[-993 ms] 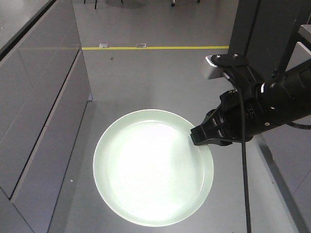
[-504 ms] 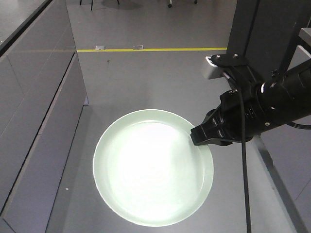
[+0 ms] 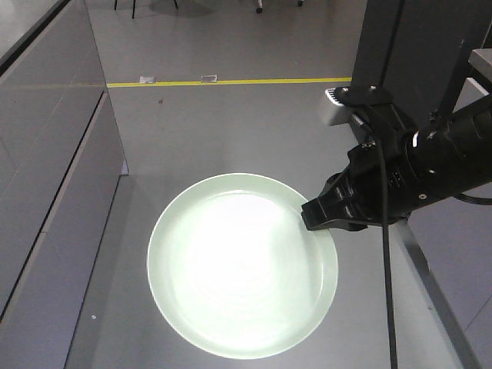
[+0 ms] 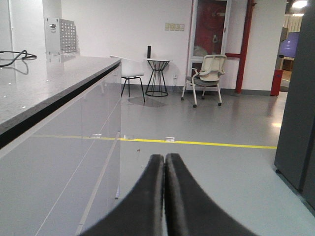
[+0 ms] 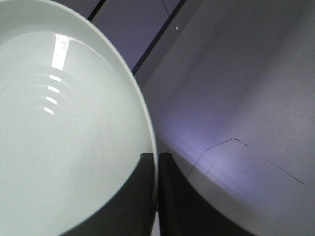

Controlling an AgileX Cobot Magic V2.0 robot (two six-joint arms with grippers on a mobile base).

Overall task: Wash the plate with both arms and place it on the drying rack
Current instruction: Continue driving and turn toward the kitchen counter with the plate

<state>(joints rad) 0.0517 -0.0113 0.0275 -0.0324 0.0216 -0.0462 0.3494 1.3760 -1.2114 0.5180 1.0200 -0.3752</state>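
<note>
While the right hand point(image 3: 314, 216) grips the plate point(image 3: 242, 277) by its right rim, the plate hangs flat and face up over the grey floor point(image 3: 231, 131), its pale green middle washed out by glare. Seen from the right wrist, the two dark fingers point(image 5: 142, 196) are closed narrowly on the rim, one over the inner face and one outside it, and the plate point(image 5: 59, 123) fills the left of that view, with faint rings showing in its surface. A small grey camera box point(image 3: 335, 108) sits at the far side of the right arm point(image 3: 438, 154), and a black cable point(image 3: 384, 261) drops from the arm toward the near edge. Just behind the arm stands a tall dark cabinet point(image 3: 407, 46). A yellow line point(image 3: 231, 80) crosses the floor far from the plate, and grey drawer fronts point(image 3: 46, 169) run along the left. From the left wrist, the left hand point(image 4: 165, 158) is pressed fully together with nothing between its fingers, held above the floor and aimed toward the far wall. To its left runs the table point(image 4: 44, 83), which carries a perforated metal box point(image 4: 60, 35) and a loop of black cable point(image 4: 15, 55). Far off stand a white chair point(image 4: 132, 69) and a pale office chair point(image 4: 209, 73).
</note>
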